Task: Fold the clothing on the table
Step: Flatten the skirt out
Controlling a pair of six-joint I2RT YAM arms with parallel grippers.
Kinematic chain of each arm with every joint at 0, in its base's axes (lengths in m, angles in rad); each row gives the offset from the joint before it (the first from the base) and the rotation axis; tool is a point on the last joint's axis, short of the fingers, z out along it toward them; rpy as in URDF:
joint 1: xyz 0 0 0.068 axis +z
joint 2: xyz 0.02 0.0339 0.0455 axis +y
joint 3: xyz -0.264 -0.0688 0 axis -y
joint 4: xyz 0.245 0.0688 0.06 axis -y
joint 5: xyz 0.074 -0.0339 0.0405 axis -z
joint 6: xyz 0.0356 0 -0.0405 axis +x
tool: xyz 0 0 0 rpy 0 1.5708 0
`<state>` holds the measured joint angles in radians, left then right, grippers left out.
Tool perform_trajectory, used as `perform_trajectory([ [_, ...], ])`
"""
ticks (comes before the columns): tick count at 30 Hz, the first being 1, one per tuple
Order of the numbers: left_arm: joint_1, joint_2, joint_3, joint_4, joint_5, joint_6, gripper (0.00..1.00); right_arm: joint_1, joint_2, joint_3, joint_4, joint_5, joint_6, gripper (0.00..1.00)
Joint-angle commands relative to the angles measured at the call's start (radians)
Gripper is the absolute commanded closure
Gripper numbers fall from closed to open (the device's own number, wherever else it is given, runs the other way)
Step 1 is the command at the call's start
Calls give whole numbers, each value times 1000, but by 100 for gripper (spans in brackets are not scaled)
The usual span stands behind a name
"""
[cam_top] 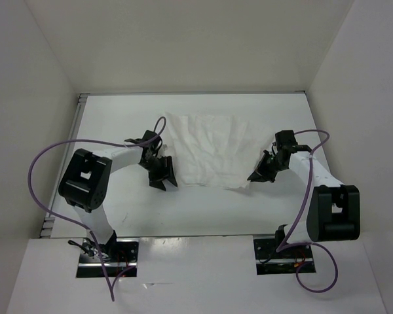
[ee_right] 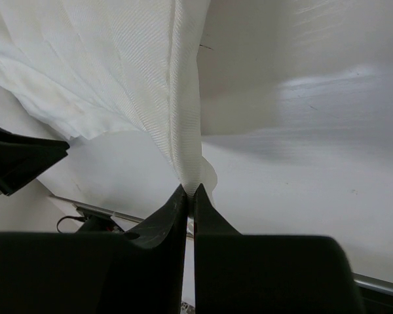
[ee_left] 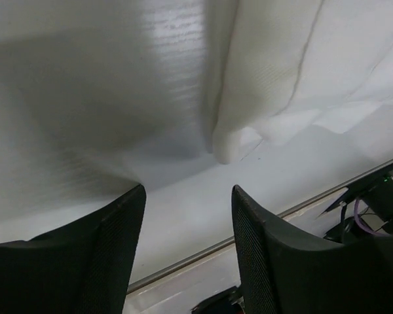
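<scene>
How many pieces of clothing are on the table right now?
1. The clothing lies on the table between the grippers: the right gripper pinches its near right corner; the left gripper stands open beside its near left corner. Another piece underneath would be hidden.

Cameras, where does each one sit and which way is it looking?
Top external: above and behind, looking down at the table and clothing; left arm and right arm show.
Left wrist: on the left arm, looking low across the table at the clothing's corner; left fingers show, apart.
Right wrist: on the right arm, looking along the clothing's edge; right fingers show, pinching it.
Shared: all three see the clothing.
</scene>
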<state>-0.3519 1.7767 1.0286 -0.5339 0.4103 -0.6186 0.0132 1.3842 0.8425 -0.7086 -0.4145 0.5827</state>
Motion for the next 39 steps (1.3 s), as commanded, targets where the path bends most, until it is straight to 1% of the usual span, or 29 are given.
perform_trajectory([
  [1, -2, 56, 22, 66, -70, -29, 37, 5, 3, 9, -22, 16, -9, 95],
  [4, -2, 84, 33, 66, -79, -29, 37, 5, 3, 9, -31, 25, -9, 95],
  [6, -2, 99, 42, 66, -109, -38, 37, 5, 3, 9, -31, 25, -9, 95],
  [8, -12, 127, 42, 77, -119, -38, 42, 5, 3, 9, -31, 25, -9, 95],
  [11, -12, 164, 60, 89, -119, -47, 57, 5, 3, 9, -31, 25, 0, 95],
  [13, -21, 194, 83, 89, -128, -58, 65, 5, 3, 9, -31, 25, 0, 95],
  [14, -21, 204, 94, 89, -137, -58, 66, 5, 3, 9, -31, 25, 0, 95],
  [19, -56, 242, 126, 110, -146, -89, 68, 5, -17, 9, -31, 25, 9, 95],
  [21, -67, 256, 136, 121, -146, -89, 71, 5, -27, 9, -31, 25, 9, 95],
  [22, -77, 256, 136, 132, -137, -78, 82, 5, -27, 9, -31, 25, 9, 95],
  [24, -87, 256, 136, 132, -127, -64, 100, 5, -27, 9, -31, 25, 19, 95],
  [26, -87, 228, 123, 123, -139, -26, 100, 5, -36, 9, -31, 46, 19, 95],
  [28, -87, 184, 123, 86, -194, -3, 100, 5, -36, 9, -40, 74, 28, 96],
  [29, -72, 169, 114, 42, -261, 26, 100, 5, -36, 9, -40, 85, 28, 96],
  [31, -39, 129, 105, 2, -333, 51, 100, 5, -27, 9, -49, 103, 37, 99],
  [32, -39, 119, 105, -36, -413, 51, 100, 5, -17, 9, -49, 103, 37, 99],
  [34, -39, 109, 120, -69, -450, 62, 100, 5, 4, 18, -49, 114, 37, 100],
  [35, -39, 99, 134, -99, -531, 62, 100, 16, 4, 18, -49, 137, 37, 100],
  [36, -39, 99, 143, -118, -571, 50, 100, 27, 16, 27, -49, 149, 48, 100],
  [37, -39, 99, 157, -151, -599, 49, 100, 27, 27, 27, -49, 149, 48, 100],
  [39, -39, 99, 157, -162, -616, 49, 100, 48, 50, 36, -49, 172, 58, 100],
])
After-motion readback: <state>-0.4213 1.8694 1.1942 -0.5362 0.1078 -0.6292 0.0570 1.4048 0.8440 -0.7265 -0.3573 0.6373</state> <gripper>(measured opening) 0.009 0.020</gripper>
